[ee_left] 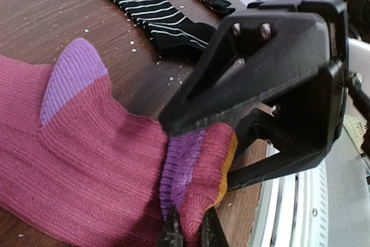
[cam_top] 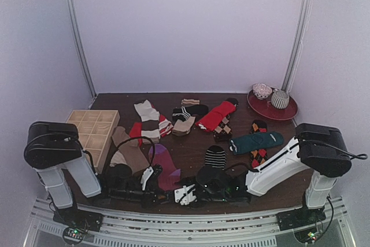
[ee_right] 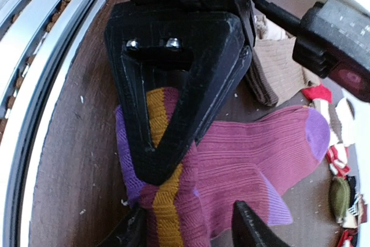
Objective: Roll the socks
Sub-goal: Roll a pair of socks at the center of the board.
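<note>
Magenta-purple sock (ee_left: 87,166) fills the left wrist view, lying flat on the brown table (cam_top: 193,153) at the near edge, between the two arms. Ribbed knit, lighter purple heel patch, purple cuff with an orange band. Left gripper (ee_left: 191,231) is clamped on the cuff end, fingers pinched together with the purple-and-orange fabric bunched between them. Right gripper (ee_right: 191,231) comes in from the opposite side at the same end. Its fingers stand apart, one on each side of the orange-banded cuff, and the sock runs between them. Can't tell whether they press on the fabric. Each gripper's black triangular finger shows large in the other arm's wrist view, over the cuff.

Other socks are spread over the middle of the table:
- Black-and-white striped sock (cam_top: 215,155) lies just right of the magenta one.
- Dark teal sock (cam_top: 257,142) lies further right.
- One argyle sock (cam_top: 258,155) lies partly under the dark teal sock.
- Red sock (cam_top: 217,115) lies diagonally behind those, with another argyle piece at its near end.
- Tan sock (cam_top: 130,151) lies just left of the magenta sock.
- Cream-striped sock (cam_top: 149,117) lies behind the tan one, over some red-and-white fabric.
- A small pile of dark and tan socks sits mid-table.

Wooden compartment tray (cam_top: 95,131) is at the left edge. Red plate (cam_top: 288,113) at far right holds two rolled sock balls, one pale patterned (cam_top: 262,91) and one striped (cam_top: 280,99). White crumbs dot the table surface near the magenta sock.
</note>
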Motion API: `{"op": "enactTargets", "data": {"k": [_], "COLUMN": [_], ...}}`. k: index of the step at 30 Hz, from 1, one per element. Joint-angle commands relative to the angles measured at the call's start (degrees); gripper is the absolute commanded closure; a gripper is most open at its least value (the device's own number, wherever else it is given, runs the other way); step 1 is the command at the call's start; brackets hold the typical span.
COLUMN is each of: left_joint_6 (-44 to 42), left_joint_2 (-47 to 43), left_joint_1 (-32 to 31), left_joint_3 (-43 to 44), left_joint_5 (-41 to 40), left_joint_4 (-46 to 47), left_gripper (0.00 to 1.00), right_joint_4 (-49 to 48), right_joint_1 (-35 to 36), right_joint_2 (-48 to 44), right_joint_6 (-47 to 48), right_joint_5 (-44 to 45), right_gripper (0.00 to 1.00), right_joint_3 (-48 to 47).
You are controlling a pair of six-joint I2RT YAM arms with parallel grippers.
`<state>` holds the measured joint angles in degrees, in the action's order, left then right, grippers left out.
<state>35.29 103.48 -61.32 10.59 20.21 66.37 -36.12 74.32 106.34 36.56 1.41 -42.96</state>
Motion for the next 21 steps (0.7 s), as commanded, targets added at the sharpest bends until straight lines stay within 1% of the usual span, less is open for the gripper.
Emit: {"op": "enactTargets", "data": {"k": [1,4,7,8,10,13,15,16,18,21], "left_joint_6": [1.1,1.3,1.0,0.5,-1.5,-6.6,-9.7,-11.5,-14.9,-19.9], "left_joint_2": [3.9,3.9,3.3,2.7,-0.2,-8.9,-16.7,-20.4,-29.0,-36.9], "left_joint_1": [-0.4,-0.4,-0.3,-0.4,-0.4,-0.4,-0.7,-1.1,-2.4,-6.0], "left_joint_3": [-3.4,-3.6,-3.5,-3.5,-2.9,-1.3,-0.1,0.2,2.1,2.1], "left_joint_5": [1.9,1.9,1.2,0.6,-1.4,-5.7,-9.3,-11.4,-16.1,-22.2], "left_joint_4": [-16.4,-15.8,-15.7,-15.9,-17.9,-26.2,-31.9,-34.6,-38.9,-41.2], "left_gripper": [1.0,1.0,0.99,0.93,0.83,0.65,0.56,0.53,0.49,0.46], "right_joint_4": [8.9,12.3,19.2,21.4,24.5,32.1,38.3,41.4,47.0,51.7], "right_joint_1": [-0.4,-1.0,-2.1,-2.8,-4.4,-8.2,-10.6,-11.6,-12.9,-14.7], "right_joint_2": [2.2,3.4,4.2,4.2,3.6,4.6,7.2,8.8,11.8,15.8], "right_joint_6": [-3.4,-6.3,-11.8,-13.4,-17.3,-23.4,-27.0,-29.2,-31.7,-36.9], "right_joint_5": [-2.1,-3.2,-6.2,-8.0,-13.2,-23.6,-28.9,-32.9,-38.1,-45.3], "right_gripper": [0.56,0.68,0.86,0.9,0.92,0.93,0.94,0.94,0.94,0.93], "right_joint_3": [-4.3,-6.3,-9.1,-9.7,-10.1,-13.1,-16.8,-18.7,-22.3,-25.8]}}
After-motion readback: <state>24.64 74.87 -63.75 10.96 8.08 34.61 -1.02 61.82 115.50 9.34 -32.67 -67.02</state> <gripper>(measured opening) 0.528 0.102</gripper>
